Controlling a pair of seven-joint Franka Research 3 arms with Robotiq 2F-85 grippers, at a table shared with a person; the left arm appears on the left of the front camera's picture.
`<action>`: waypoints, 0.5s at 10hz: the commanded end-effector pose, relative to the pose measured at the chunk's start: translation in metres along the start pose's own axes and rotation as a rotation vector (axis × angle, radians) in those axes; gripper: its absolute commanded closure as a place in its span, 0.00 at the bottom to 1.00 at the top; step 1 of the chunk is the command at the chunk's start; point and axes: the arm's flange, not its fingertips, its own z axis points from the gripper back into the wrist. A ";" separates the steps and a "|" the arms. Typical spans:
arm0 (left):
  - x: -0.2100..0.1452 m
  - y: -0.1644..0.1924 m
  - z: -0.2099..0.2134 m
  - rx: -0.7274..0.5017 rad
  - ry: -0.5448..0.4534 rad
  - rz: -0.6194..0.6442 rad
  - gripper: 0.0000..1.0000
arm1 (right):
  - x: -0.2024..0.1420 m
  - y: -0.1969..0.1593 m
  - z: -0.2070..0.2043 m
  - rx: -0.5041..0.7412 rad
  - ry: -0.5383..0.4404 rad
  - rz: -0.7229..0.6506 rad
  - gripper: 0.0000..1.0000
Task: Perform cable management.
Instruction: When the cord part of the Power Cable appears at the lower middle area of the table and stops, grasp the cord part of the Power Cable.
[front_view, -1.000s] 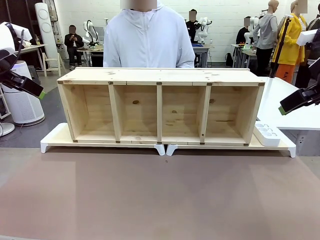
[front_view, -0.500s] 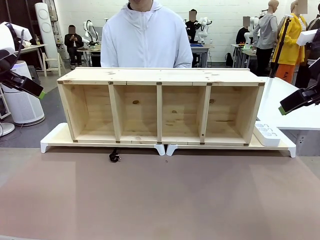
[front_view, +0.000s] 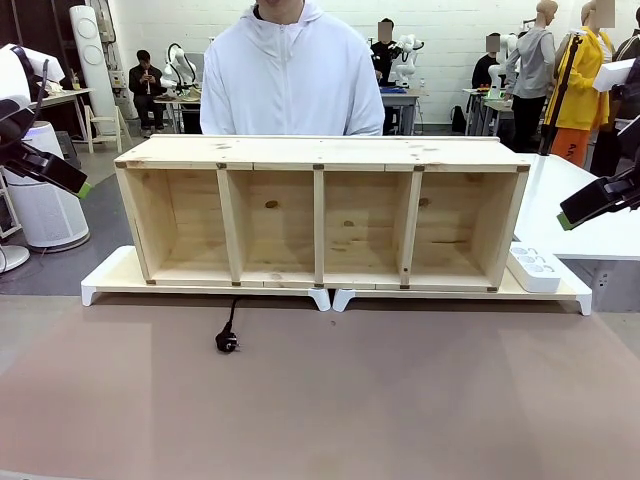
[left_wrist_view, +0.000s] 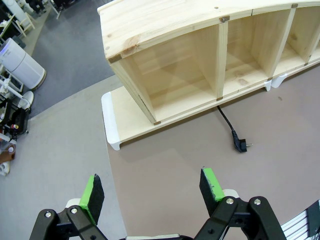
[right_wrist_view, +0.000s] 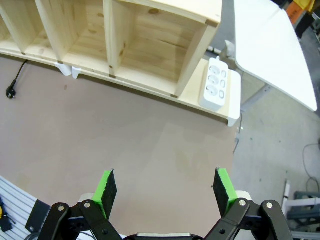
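Cable (front_view: 232, 320) comes out from under the wooden shelf (front_view: 320, 150), below its second compartment from the left end. It lies on the brown table (front_view: 400, 400) just in front of the shelf and ends in a black plug (front_view: 227, 343). Its run beneath or behind the shelf is hidden, and that is the main hazard: a pull on the plug could snag it on the white riser (front_view: 105, 278) under the shelf. A pull could also drag the white power strip (front_view: 535, 268) off its perch at the shelf's right end. The cord lies flat, so a low pinch may scrape the table or slip off. Raised off the shelf's left end is the left gripper (left_wrist_view: 152, 187), and off its right end the right gripper (right_wrist_view: 165, 187). Both have jaws spread wide and hold nothing, so either reach is long. A person (front_view: 290, 80) stands behind the shelf with hands hidden; a tug from there could whip the plug away.
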 end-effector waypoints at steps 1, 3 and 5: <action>0.002 -0.001 -0.001 0.008 -0.008 -0.004 0.00 | 0.002 0.000 -0.002 0.001 -0.003 0.009 0.00; 0.002 -0.001 -0.001 0.008 -0.008 -0.004 0.00 | 0.002 0.000 -0.002 0.001 -0.003 0.009 0.00; 0.002 -0.001 -0.001 0.008 -0.008 -0.004 0.00 | 0.002 0.000 -0.002 0.001 -0.003 0.009 0.00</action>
